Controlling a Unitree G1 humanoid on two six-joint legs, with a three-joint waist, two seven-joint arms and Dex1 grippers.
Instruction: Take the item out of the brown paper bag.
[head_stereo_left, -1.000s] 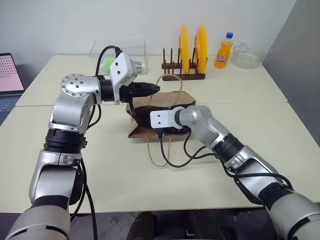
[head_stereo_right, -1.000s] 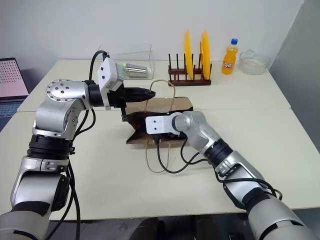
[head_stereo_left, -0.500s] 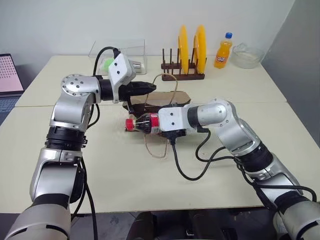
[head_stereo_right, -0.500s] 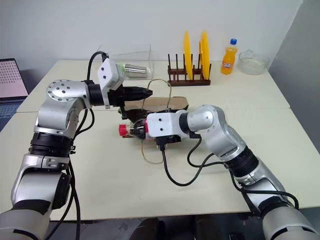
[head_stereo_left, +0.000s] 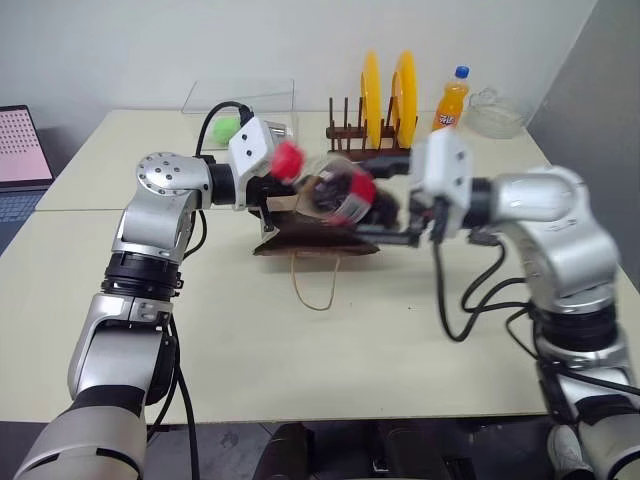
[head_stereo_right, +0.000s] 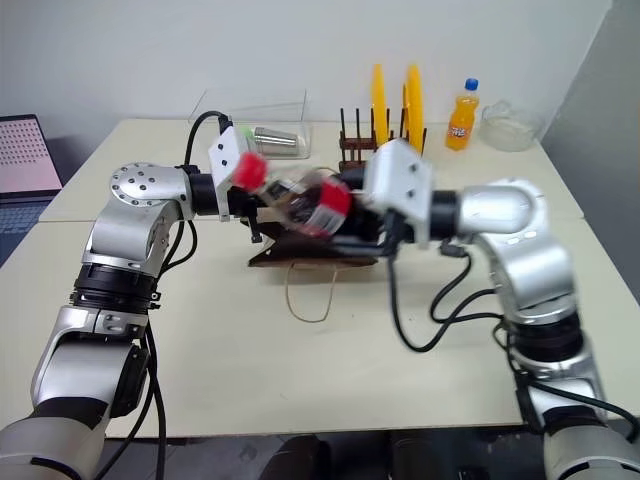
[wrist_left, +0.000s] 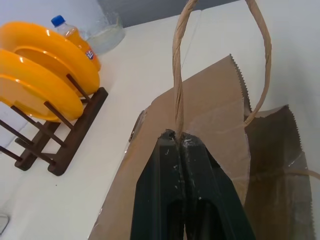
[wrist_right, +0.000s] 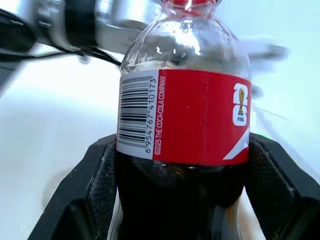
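Gripper (wrist_right: 182, 165) around cola bottle (wrist_right: 182, 115)

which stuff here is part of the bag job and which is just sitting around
In the job: cola bottle held in the right gripper; brown paper bag, its handle pinched by the left gripper.
Lying about: dish rack, yellow plates, orange soda bottle, glass bowl, laptop.

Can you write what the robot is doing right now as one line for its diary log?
left gripper: shut on tan cord handle | brown paper bag: on table | right gripper: holds red-labelled dark cola bottle above bag
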